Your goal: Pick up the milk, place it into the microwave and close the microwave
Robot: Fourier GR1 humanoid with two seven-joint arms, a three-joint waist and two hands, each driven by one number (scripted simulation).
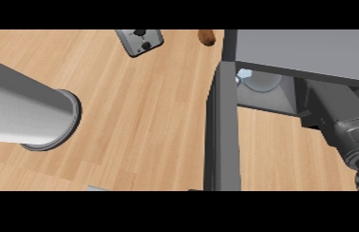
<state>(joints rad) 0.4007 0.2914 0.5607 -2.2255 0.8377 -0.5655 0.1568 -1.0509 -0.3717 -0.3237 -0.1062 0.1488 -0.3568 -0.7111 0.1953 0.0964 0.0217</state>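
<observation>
A: What colour is the counter (140,121)?
B: Light tan wood, its grain running in long pale and honey streaks.
A: And the microwave (294,50)?
B: Flat mid grey on top. Its open door (223,131) is a darker charcoal grey, and the inside wall is a paler grey.
A: The forearm (32,114) at the left?
B: Silver-grey, shading to white along its length, with a darker grey rim at its end.
A: Anything else?
B: A small grey device (140,41) with black knobs, and a brown object (206,36) beside it.
</observation>
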